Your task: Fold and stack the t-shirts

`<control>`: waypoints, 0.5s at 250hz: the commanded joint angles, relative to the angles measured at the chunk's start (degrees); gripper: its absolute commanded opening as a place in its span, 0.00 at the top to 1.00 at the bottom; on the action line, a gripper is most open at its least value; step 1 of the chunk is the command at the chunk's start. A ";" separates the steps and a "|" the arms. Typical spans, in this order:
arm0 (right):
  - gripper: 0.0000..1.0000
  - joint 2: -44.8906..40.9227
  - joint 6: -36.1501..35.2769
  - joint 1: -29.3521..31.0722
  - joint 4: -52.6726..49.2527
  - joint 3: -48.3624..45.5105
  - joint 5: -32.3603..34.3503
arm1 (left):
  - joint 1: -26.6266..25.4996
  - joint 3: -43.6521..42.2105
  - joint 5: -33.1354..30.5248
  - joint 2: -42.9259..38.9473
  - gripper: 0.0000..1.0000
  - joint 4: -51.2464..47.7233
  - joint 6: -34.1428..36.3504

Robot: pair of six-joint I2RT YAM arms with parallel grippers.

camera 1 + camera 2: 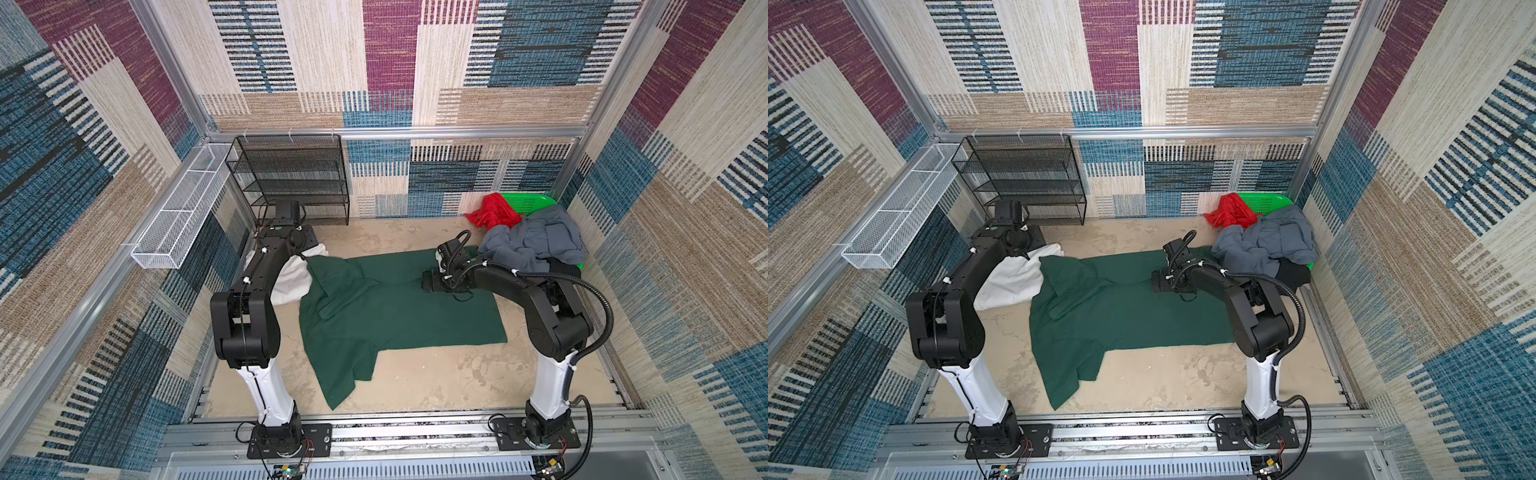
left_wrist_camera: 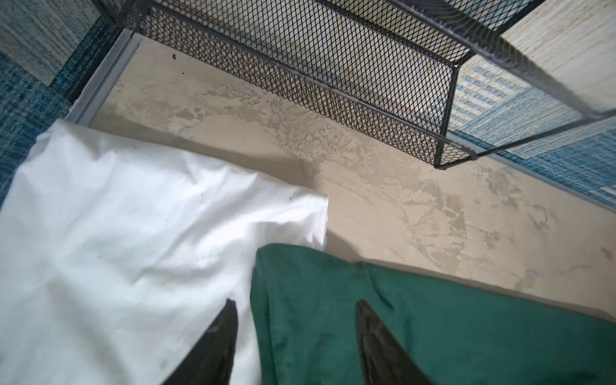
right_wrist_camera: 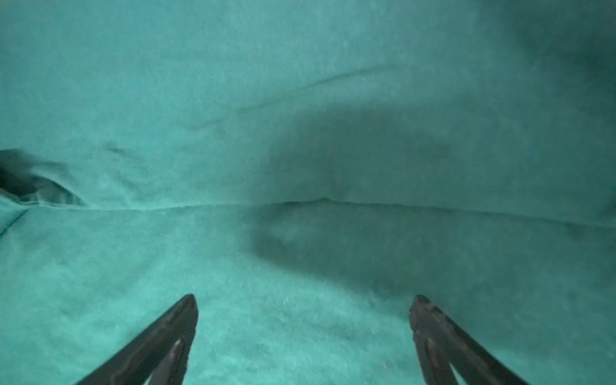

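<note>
A dark green t-shirt lies spread across the middle of the table, one sleeve trailing toward the front. Its left edge meets a white t-shirt. My left gripper stands open above that seam, one finger over white cloth, the other over green, holding nothing. My right gripper is open wide, low over the green shirt's back part, empty. Grey-blue, red and black t-shirts are heaped at the back right.
The heap rests on a bright green plastic basket in the back right corner. A black mesh shelf rack stands at the back left, close to my left wrist. A white wire basket hangs on the left wall. Bare tabletop lies in front.
</note>
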 commanded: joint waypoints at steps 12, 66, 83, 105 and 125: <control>0.02 -2.31 1.11 -0.02 1.48 -0.49 -0.23 | -0.42 -6.90 0.36 -7.46 0.39 3.22 -2.48; 0.02 -5.82 2.94 -0.04 2.36 -2.75 -1.84 | -6.88 -29.11 0.68 -22.81 0.36 10.14 -4.79; 0.01 -7.16 3.62 -0.04 3.22 -4.10 -2.30 | -9.94 -35.25 1.02 -26.61 0.36 12.78 -5.80; 0.01 -8.98 4.61 -0.03 4.84 -6.43 -3.16 | -14.38 -39.08 1.25 -27.99 0.36 14.71 -5.26; 0.01 -10.33 5.40 -0.04 6.07 -8.27 -3.72 | -17.04 -38.60 0.06 -25.97 0.39 13.08 -4.46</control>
